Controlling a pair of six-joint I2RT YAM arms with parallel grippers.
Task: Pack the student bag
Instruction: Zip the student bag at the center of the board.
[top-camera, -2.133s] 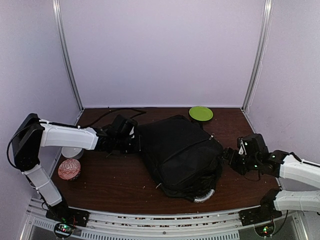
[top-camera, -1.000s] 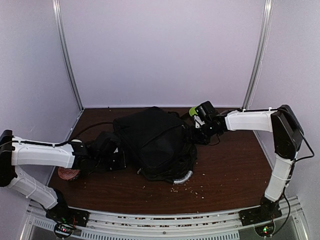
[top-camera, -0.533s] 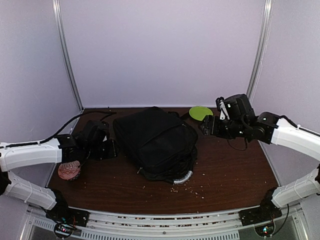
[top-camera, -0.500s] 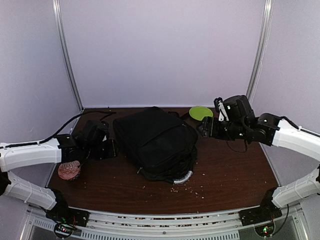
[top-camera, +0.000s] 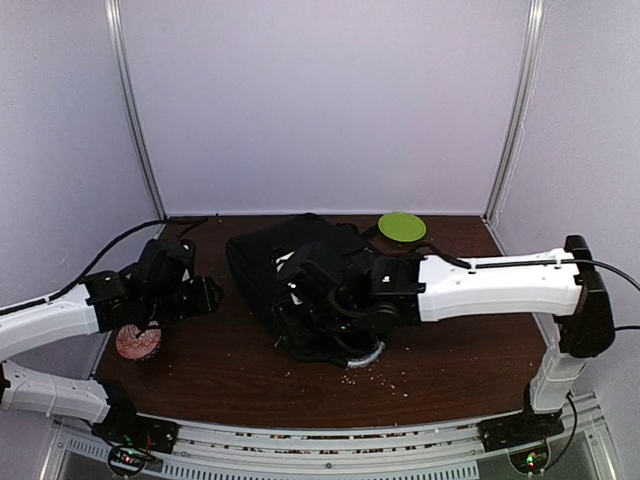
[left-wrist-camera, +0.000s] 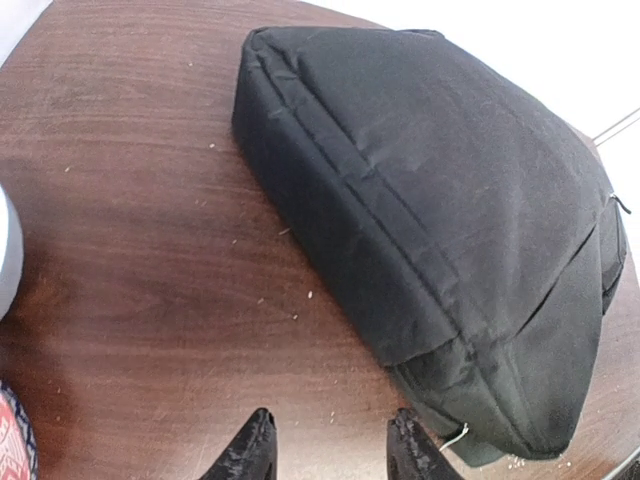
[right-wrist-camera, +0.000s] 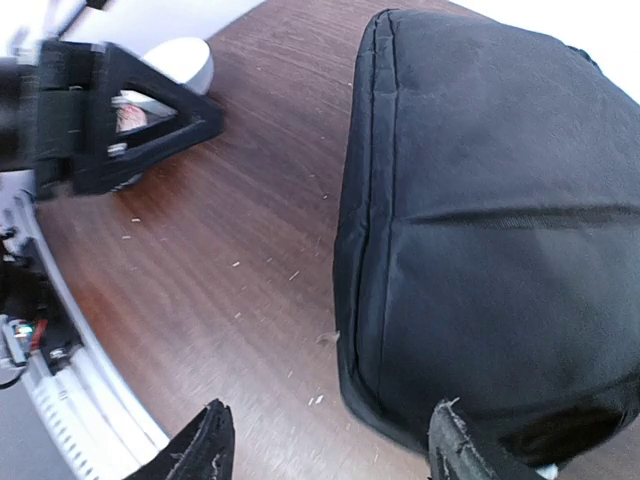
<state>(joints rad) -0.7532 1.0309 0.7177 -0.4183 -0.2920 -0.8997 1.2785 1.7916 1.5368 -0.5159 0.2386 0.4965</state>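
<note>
Student bag (top-camera: 262, 262) lying flat at the centre of the bench (top-camera: 450, 350), its grey top handle (top-camera: 368, 354) toward 6 o'clock. The left tool (left-wrist-camera: 330, 462), fingers apart and empty, sits near the bag's 9 o'clock side. The right tool (right-wrist-camera: 330, 448), likewise spread and holding nothing, hovers over the bag's near edge. The black fabric looks soft and slumping, probably light but floppy. The handle or a stitched seam should offer the firmest hold.

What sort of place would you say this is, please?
Most likely a robot test booth in a lab: plain pale walls with metal corner posts enclose a wooden table, and two white arms are mounted on a rail at its near edge.
</note>
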